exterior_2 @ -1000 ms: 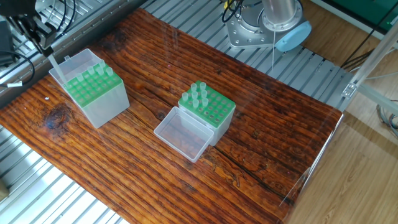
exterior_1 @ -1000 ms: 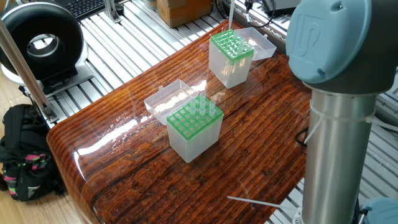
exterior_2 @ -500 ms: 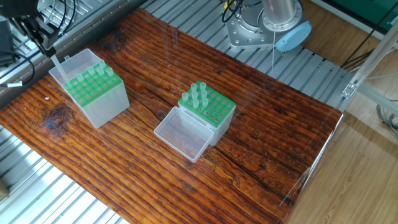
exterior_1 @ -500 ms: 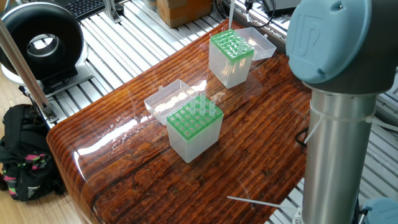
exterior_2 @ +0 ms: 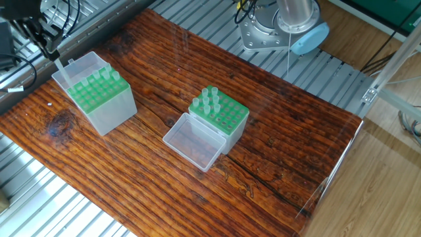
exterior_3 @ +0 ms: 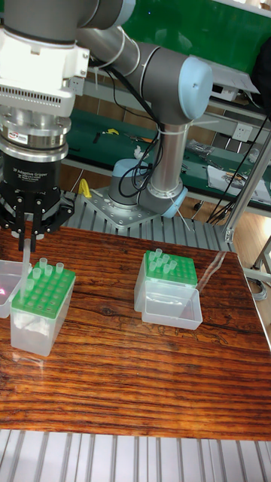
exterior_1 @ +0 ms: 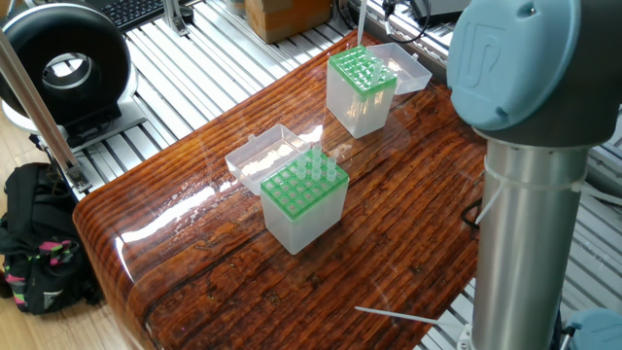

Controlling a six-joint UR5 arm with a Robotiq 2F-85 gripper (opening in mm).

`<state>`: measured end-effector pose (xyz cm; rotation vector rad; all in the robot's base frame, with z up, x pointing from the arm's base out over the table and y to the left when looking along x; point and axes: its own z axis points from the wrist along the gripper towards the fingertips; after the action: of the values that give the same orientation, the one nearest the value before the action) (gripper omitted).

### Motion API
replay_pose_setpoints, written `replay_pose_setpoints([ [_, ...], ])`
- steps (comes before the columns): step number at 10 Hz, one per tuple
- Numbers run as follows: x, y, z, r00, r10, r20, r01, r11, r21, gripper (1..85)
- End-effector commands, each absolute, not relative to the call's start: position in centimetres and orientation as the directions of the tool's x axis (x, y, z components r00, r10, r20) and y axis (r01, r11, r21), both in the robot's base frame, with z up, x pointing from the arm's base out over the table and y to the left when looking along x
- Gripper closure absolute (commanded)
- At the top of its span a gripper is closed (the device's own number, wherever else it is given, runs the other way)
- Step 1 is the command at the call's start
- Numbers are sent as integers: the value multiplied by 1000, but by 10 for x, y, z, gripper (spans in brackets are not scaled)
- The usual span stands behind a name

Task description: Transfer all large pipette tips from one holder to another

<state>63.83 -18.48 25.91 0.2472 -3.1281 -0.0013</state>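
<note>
My gripper (exterior_3: 26, 228) hangs over the left holder (exterior_3: 41, 305), a clear box with a green grid top. It is shut on one large pipette tip (exterior_3: 25, 263), held upright with its point just above the grid's far-left edge. The same tip (exterior_2: 58, 68) shows by the holder's (exterior_2: 100, 100) open lid, and the tip (exterior_1: 361, 24) enters from the top edge above the far holder (exterior_1: 362, 86). Several tips (exterior_2: 99, 78) stand in this holder. The other holder (exterior_2: 219, 116) carries several tips (exterior_2: 208, 99) in one corner, and its lid (exterior_2: 194, 142) lies open.
The arm's grey column (exterior_1: 530, 224) fills the right foreground and its base (exterior_2: 279, 29) is bolted beside the wooden table (exterior_2: 276, 151). A thin white cable tie tail sticks out from the arm near that edge. A black round device (exterior_1: 63, 63) and a backpack (exterior_1: 39, 243) sit off the table.
</note>
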Motion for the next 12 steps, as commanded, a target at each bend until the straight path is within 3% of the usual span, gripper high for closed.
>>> replay_pose_setpoints([
  [1,642,-190,259,-983,-184,-11,-184,983,-15,653],
  [5,645,-190,259,-978,-208,-21,-208,978,-16,580],
  [12,648,-160,256,-984,-175,-17,-175,985,9,563],
])
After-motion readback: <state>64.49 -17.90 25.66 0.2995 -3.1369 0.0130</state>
